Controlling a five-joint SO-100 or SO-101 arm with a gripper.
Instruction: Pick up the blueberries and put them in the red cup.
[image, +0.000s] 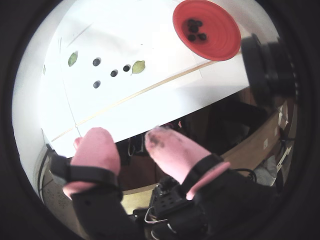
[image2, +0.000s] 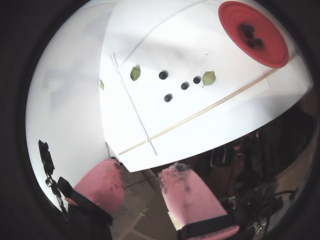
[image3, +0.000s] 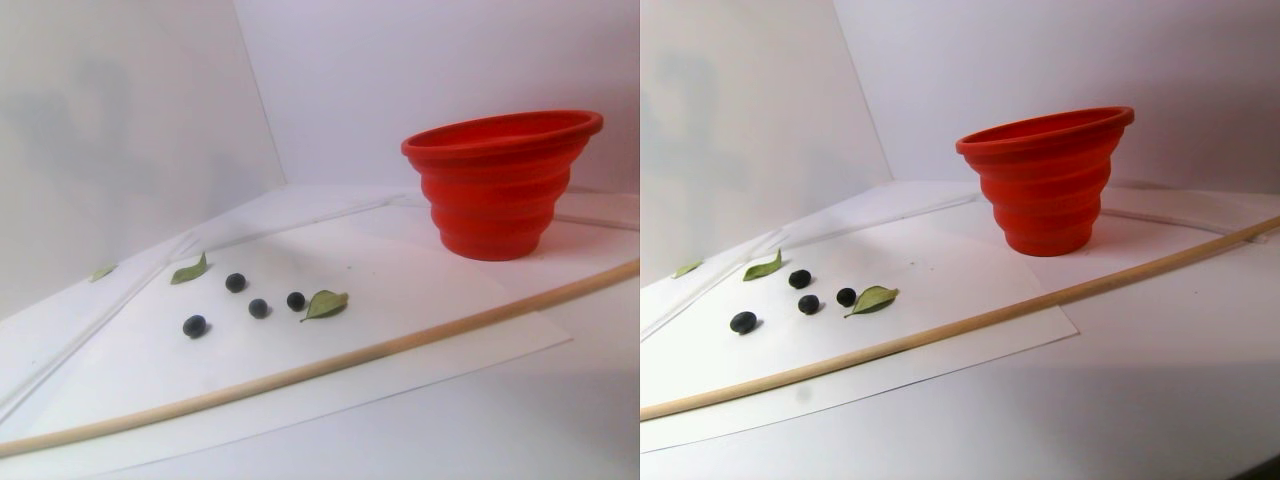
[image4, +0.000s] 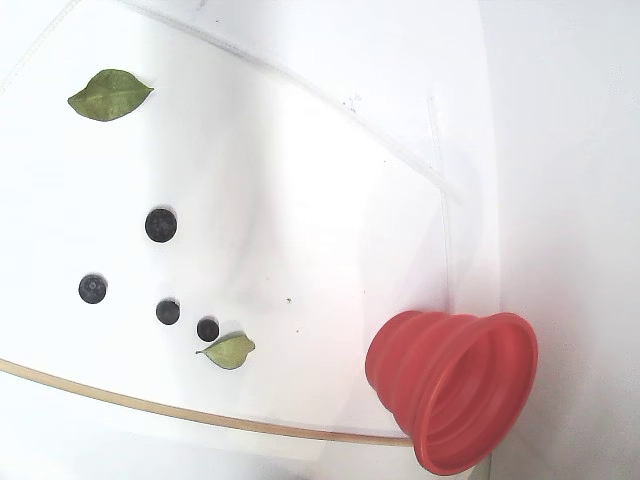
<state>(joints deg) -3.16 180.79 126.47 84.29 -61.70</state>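
Several small dark blueberries (image4: 160, 225) lie loose on the white sheet, between two green leaves, also seen from above in both wrist views (image: 114, 73) (image2: 184, 85) and in the stereo pair view (image3: 258, 308). The red cup (image4: 455, 390) stands upright to their right, well apart from them. Dark round blobs show on the floor of the red cup (image: 206, 29) (image2: 253, 34). My gripper (image: 127, 135) (image2: 144, 167) hangs high, back past the sheet's near edge, far from the berries. Its pink fingers (image: 97, 147) stand open with nothing between them.
Green leaves (image4: 110, 94) (image4: 230, 350) flank the berries. A long wooden stick (image4: 200, 415) (image3: 400, 340) lies across the sheet near its front edge. White walls rise behind the table. Dark clutter and cables sit below the table edge under the gripper.
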